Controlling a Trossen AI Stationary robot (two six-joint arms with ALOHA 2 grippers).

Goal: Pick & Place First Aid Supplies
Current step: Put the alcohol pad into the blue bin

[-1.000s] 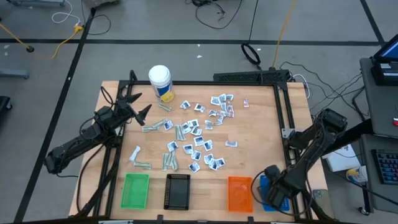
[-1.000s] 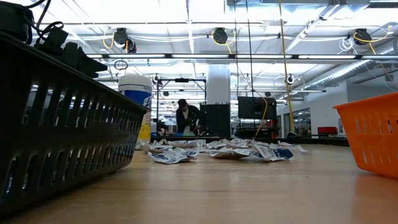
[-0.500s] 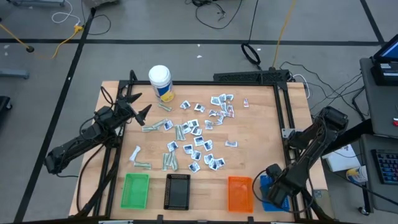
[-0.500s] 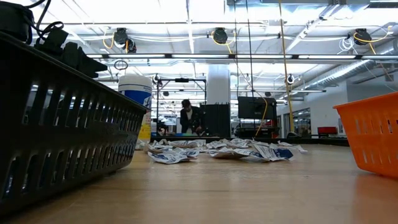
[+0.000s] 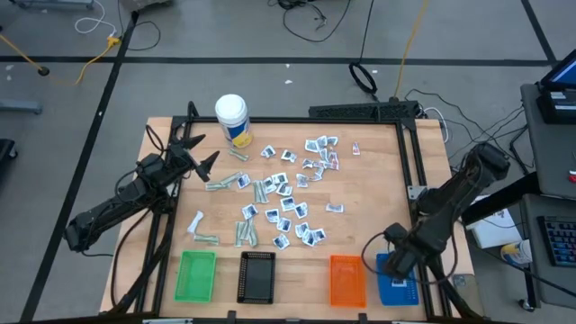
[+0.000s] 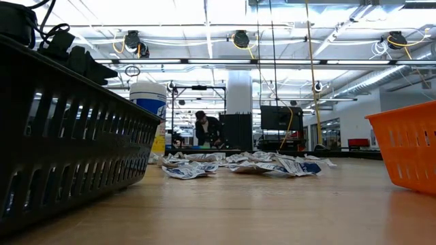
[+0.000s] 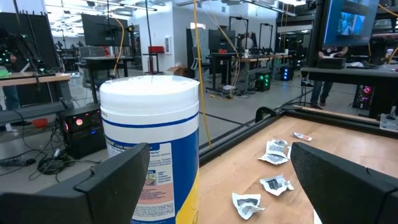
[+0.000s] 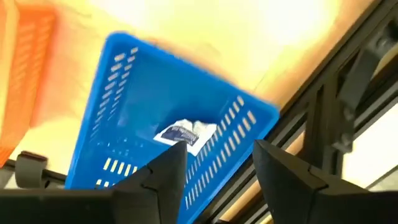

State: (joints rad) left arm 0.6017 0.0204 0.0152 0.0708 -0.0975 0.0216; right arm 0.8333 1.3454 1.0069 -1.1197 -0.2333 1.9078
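On the wooden table (image 5: 378, 202), most sachets (image 5: 286, 205) lie scattered at centre. The right gripper (image 8: 214, 165), open and empty, hangs over the blue tray (image 5: 397, 286) at five o'clock, one sachet (image 8: 185, 134) inside. Drop looks done; next, fetch another. Left gripper (image 5: 200, 148) waits wide open at ten o'clock.

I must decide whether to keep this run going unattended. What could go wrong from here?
The right pincer hangs open close above the blue tray, with one sachet inside; swinging away low might clip the wall. The left pincer, open, sits close to the white bottle and may topple it.
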